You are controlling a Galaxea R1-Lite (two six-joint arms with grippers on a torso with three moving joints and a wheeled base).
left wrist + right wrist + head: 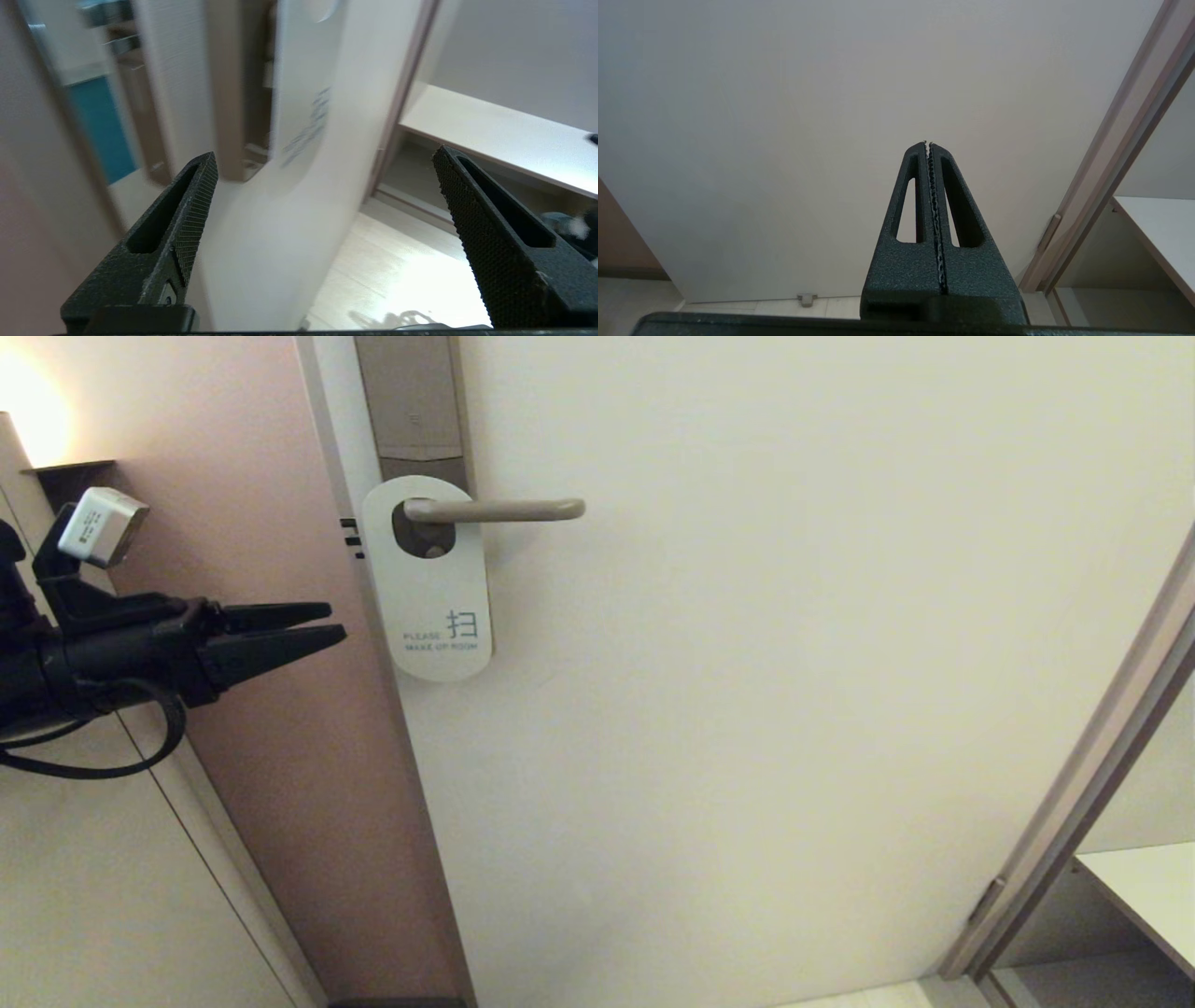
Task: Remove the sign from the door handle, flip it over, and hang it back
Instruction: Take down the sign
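The sign (431, 588) hangs on the door handle (499, 510) by its oval hole, white face out with blue "MAKE UP ROOM" text. The handle is a beige-grey lever on a tall brownish-grey backplate (411, 397). My left gripper (338, 622) is open and empty, level with the sign's lower part and a short way to its left, apart from it. In the left wrist view the sign (303, 102) shows blurred ahead, between the spread fingers (191, 210). My right gripper (928, 143) is shut and empty, facing the bare door; it is out of the head view.
The white door (794, 709) fills the middle. A pinkish-brown wall panel (280, 728) lies behind the left gripper. The door frame (1074, 821) runs diagonally at the right, with a white shelf (1148, 887) beyond it. A lit wall lamp (33, 420) is at the top left.
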